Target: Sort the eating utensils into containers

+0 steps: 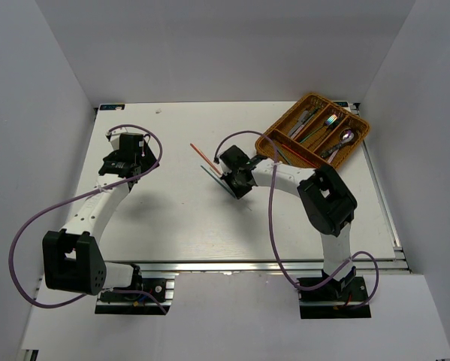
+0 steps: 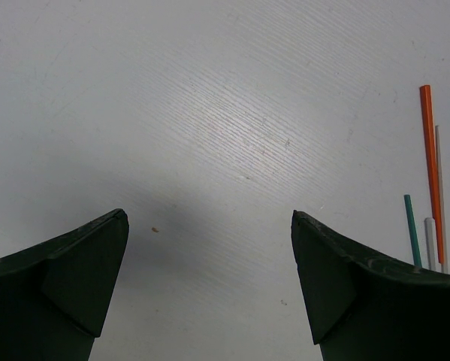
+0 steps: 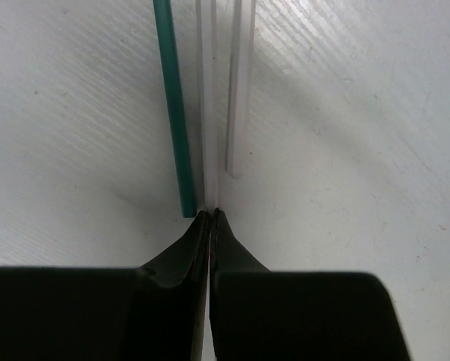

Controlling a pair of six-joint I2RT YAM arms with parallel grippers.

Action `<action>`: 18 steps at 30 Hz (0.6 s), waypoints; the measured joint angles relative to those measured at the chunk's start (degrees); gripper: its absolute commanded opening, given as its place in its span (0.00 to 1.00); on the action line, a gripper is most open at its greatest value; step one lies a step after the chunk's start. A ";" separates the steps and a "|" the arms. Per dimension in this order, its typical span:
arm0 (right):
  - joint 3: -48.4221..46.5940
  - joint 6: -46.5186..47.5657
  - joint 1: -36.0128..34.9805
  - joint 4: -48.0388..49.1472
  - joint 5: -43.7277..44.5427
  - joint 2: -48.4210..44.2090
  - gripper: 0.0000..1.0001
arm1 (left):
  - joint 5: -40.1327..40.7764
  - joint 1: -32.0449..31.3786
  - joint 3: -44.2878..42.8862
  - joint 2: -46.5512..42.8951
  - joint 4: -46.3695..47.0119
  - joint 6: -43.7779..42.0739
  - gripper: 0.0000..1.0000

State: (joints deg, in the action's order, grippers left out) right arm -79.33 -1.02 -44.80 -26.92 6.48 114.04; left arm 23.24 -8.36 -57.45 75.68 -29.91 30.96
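Chopsticks point(image 1: 212, 174) are what lies loose on the table point(image 1: 172, 218), fanned out near the left corner of the wicker tray point(image 1: 285, 118), whose compartments already hold a silver spoon point(image 1: 346, 138) and other cutlery. My right gripper point(image 3: 211, 216) is clenched, its tips meeting partway along a pale chopstick point(image 3: 207, 113). From the wrist view I judge the stick nipped between them, though the hold is partway along and I cannot see how much of it sits inside. I take it low and partway along because the stick lies flat on the table and offers no other purchase. A green chopstick point(image 3: 173, 113) lies just beside it on the left and a second pale chopstick point(image 3: 240, 90) just to its right, so a narrow pinch is what keeps the neighbours out of the grasp. An orange chopstick point(image 1: 204, 156) lies a little apart. My left gripper point(image 2: 209, 218) hangs released, jaws wide above the table and well apart from the tray. I reckon it is parked there to leave the right arm's path free.
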 measured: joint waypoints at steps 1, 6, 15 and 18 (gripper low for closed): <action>-0.11 -0.50 0.00 0.07 0.00 0.00 0.00 | 0.00 0.00 0.00 0.00 0.00 0.00 0.98; -2.23 -2.23 0.09 -0.15 0.57 -0.79 0.00 | 0.00 -0.02 0.00 0.00 0.00 -0.04 0.98; -3.39 1.31 6.14 -0.22 0.37 -11.08 0.00 | 0.00 -0.39 0.00 0.00 0.00 -0.04 0.98; -3.37 5.05 12.26 -0.20 1.42 -12.72 0.00 | -0.02 -0.50 0.00 0.00 0.00 -0.04 0.98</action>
State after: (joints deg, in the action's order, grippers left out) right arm -82.70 4.03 -32.53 -27.11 7.90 101.32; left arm 23.22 -8.86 -57.45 75.68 -29.91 30.92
